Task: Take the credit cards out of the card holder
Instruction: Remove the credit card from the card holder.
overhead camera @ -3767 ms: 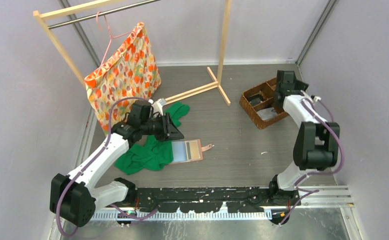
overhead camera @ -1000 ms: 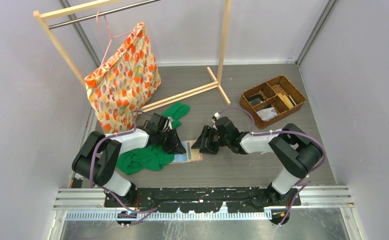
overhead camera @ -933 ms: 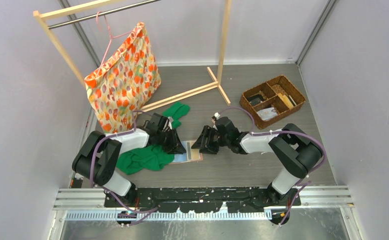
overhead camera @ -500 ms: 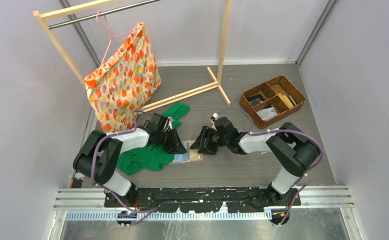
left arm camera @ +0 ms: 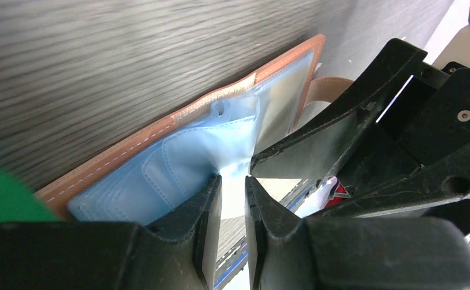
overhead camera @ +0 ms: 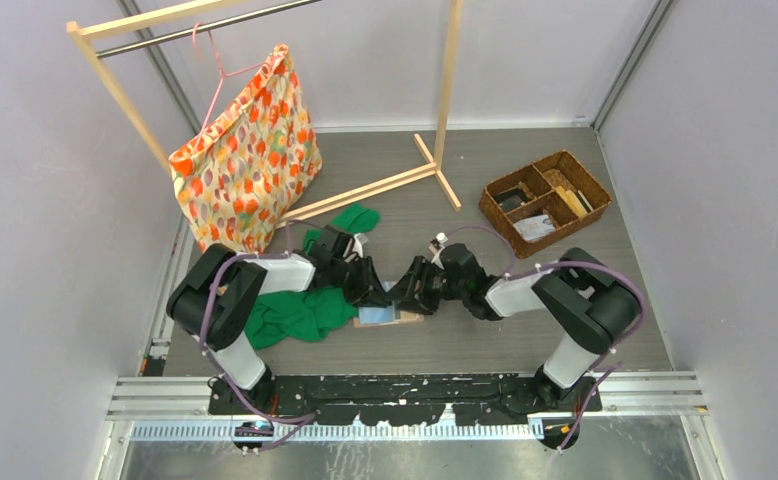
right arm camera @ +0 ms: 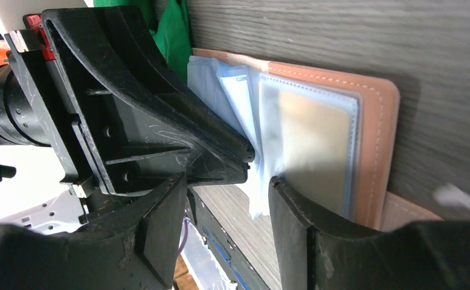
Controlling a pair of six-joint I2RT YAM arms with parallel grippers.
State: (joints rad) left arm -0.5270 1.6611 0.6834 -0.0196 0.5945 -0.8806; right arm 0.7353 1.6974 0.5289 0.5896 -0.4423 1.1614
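Two robot arms meet over the open card holder (overhead camera: 385, 316), which lies flat on the grey worktop (overhead camera: 465, 340) near its front middle, salmon cover down and pale blue-grey leaves facing up. Its left end is just beside a crumpled green cloth (overhead camera: 295, 312).

The left claw (overhead camera: 370, 290) comes in low from the cloth side. In the left wrist view, the left claw (left arm camera: 232, 181) has its jaws drawn nearly together, pinching a pale blue inner leaf of the card holder (left arm camera: 160, 145), which puckers up toward the tips.

The right claw (overhead camera: 417, 295) faces it from the opposite side, the two almost tip to tip. In the right wrist view, the right claw (right arm camera: 226, 181) stands spread wide and holds nothing. One finger sits at the edge of a clear sleeve (right arm camera: 308, 145) and the other is well off to the side. A tan face shows behind that sleeve of the card holder (right arm camera: 377, 139); whether it is a card cannot be told.

A brown wicker basket (overhead camera: 498, 225) with compartments sits well apart at the far right. At the far left, an orange patterned bag (overhead camera: 250, 150) hangs from a wooden rack (overhead camera: 445, 90).
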